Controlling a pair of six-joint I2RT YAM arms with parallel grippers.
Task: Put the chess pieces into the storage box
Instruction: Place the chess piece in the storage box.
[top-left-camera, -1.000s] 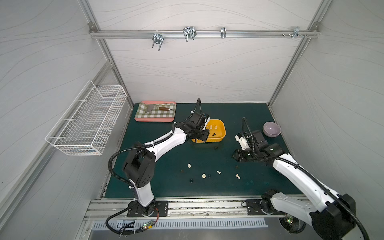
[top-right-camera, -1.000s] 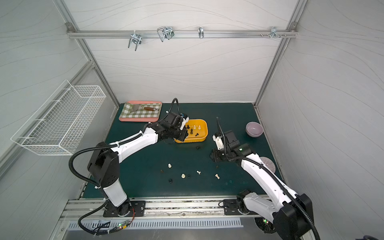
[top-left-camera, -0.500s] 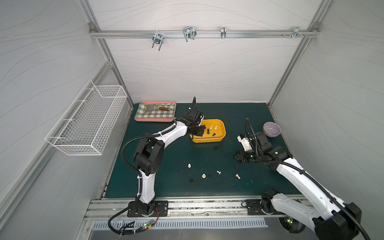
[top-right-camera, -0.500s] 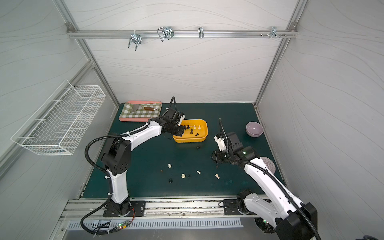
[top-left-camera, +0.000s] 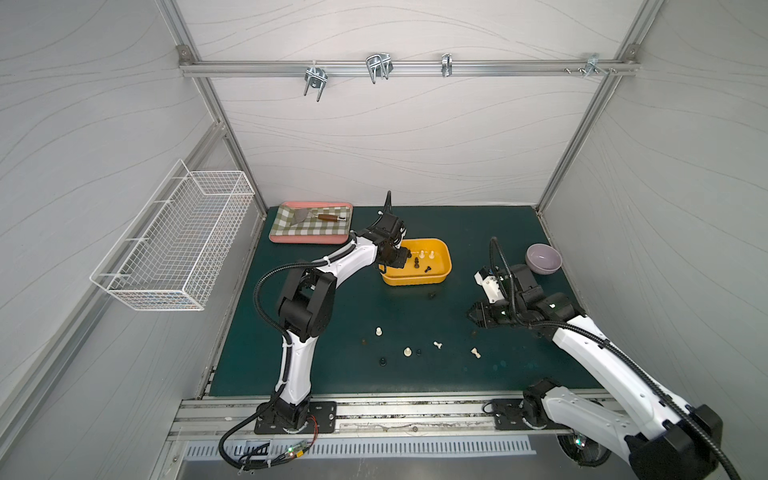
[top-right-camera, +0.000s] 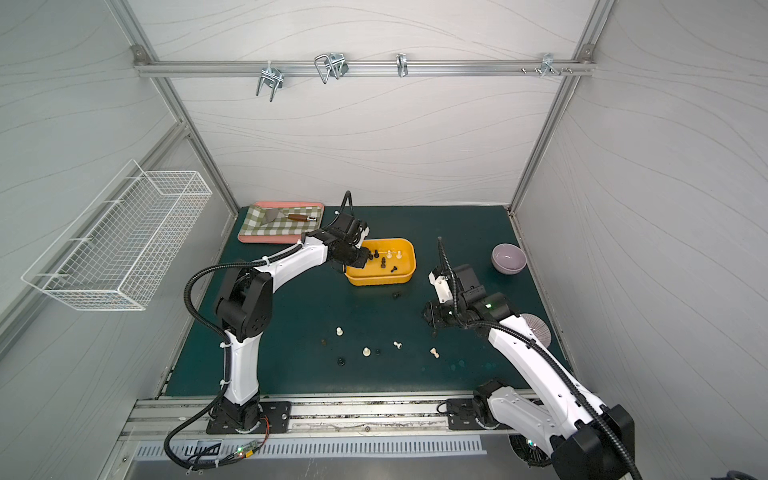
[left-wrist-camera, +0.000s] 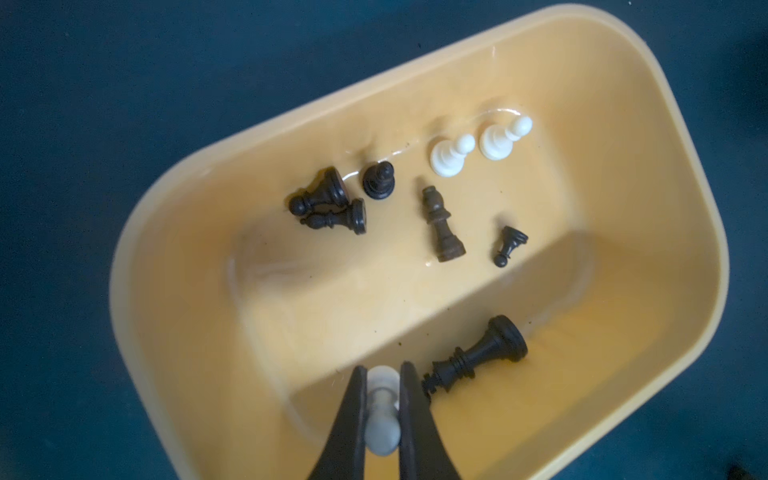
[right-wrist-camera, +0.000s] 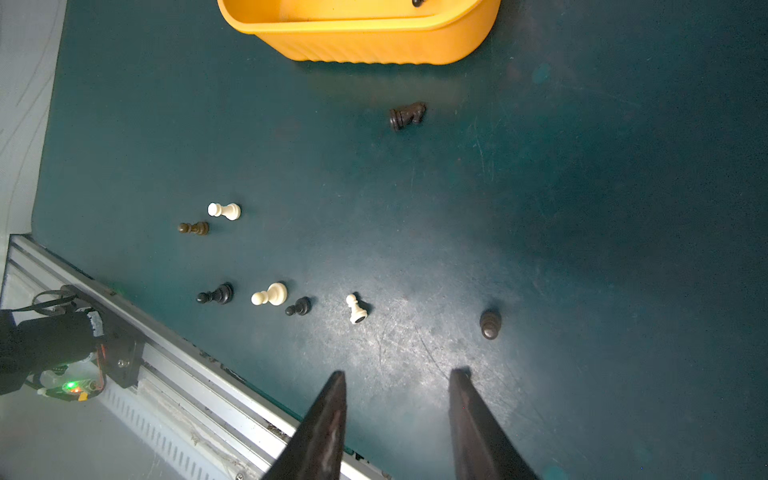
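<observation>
The yellow storage box (top-left-camera: 415, 279) (top-right-camera: 380, 279) stands at mid-table. It holds several black chess pieces and two white pawns (left-wrist-camera: 453, 154). My left gripper (left-wrist-camera: 383, 370) (top-left-camera: 397, 259) hangs over the box's left end (left-wrist-camera: 187, 311), shut on a white pawn (left-wrist-camera: 382, 415). A black piece (left-wrist-camera: 478, 357) lies beside its fingers. My right gripper (right-wrist-camera: 399, 374) (top-left-camera: 473, 318) is open and empty, low over the mat on the right. A brown pawn (right-wrist-camera: 490, 324) stands just beyond it. A dark knight (right-wrist-camera: 408, 115) lies in front of the box (right-wrist-camera: 374, 41). Several white and dark pieces (top-left-camera: 407, 352) are scattered on the front mat.
A pink-rimmed checkered tray (top-left-camera: 307, 240) with a trowel sits at the back left. A purple bowl (top-left-camera: 543, 258) stands at the right, near the right arm. A white wire basket (top-left-camera: 178, 245) hangs on the left wall. A metal rail (top-left-camera: 374, 411) borders the front edge.
The left arm's elbow has swung back and right while its gripper stayed over the box's left end with the pawn. The right gripper has drifted slightly toward the front.
</observation>
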